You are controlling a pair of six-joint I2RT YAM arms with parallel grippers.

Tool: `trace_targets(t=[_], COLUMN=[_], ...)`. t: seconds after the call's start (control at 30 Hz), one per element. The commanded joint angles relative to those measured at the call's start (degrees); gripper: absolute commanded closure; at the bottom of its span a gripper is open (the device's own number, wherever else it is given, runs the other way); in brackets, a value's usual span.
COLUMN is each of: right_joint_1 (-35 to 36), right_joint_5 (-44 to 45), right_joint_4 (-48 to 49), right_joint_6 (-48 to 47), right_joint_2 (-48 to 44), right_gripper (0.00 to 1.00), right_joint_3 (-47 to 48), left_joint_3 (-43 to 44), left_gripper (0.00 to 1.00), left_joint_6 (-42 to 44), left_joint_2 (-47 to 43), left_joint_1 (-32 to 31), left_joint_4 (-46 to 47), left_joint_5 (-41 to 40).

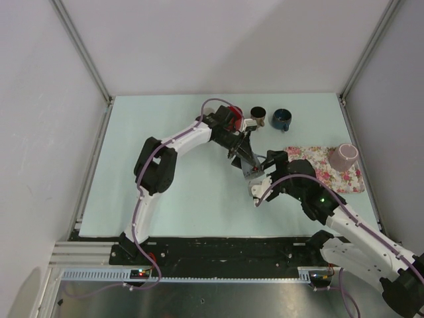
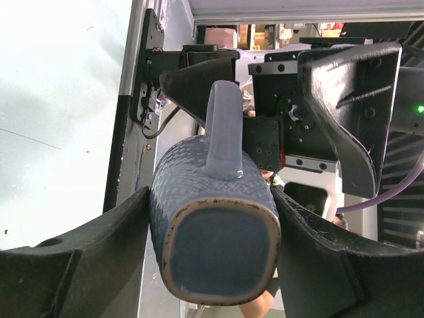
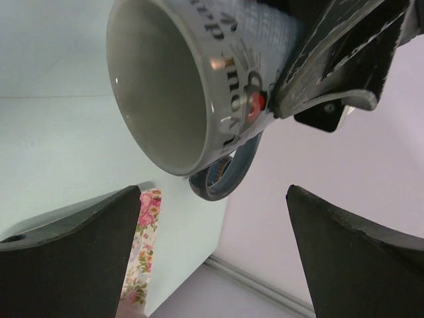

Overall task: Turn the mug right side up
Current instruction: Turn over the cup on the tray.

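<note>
left gripper [image 2: 211,195]: you've clamped the grey-blue mug [image 3: 172,86] sideways, midair
right gripper [image 3: 213,192]: yours gapes wide, holds nothing, mug mouth just ahead

Left half of the table [image 1: 199,205] is wide open, only the left arm [image 1: 179,140] arcs over it. Middle's cramped: the mug [image 1: 250,165] clamped in the left gripper [image 1: 246,161] sits right at the spread jaws of the right gripper [image 3: 213,192]. Along the back there's a red mug [image 1: 233,111], brown cup [image 1: 258,114] and blue mug [image 1: 282,119] in a row with narrow gaps. Right side is taken by a floral cloth [image 1: 326,160] with a pink mug [image 1: 344,157] on it.
</note>
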Motion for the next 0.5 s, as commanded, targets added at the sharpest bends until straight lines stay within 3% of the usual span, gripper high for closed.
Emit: trace_targets(t=[0.0, 0.47], right_joint_1=[1.52, -0.69], right_joint_5=[-1.03, -5.7], right_joint_4=[2.15, 16.83], right_joint_6=[-0.84, -0.9], right_joint_2=[0.02, -0.41], right_gripper=[0.05, 0.37], right_joint_3=[-0.16, -7.47], left_joint_3=[3.07, 0.06], left_gripper=[1.0, 1.0], left_joint_6=[-2.43, -3.56], left_joint_2=[-0.06, -3.83], left_joint_1=[0.11, 0.19], left_joint_4=[0.36, 0.45], left_joint_5=[9.1, 9.19])
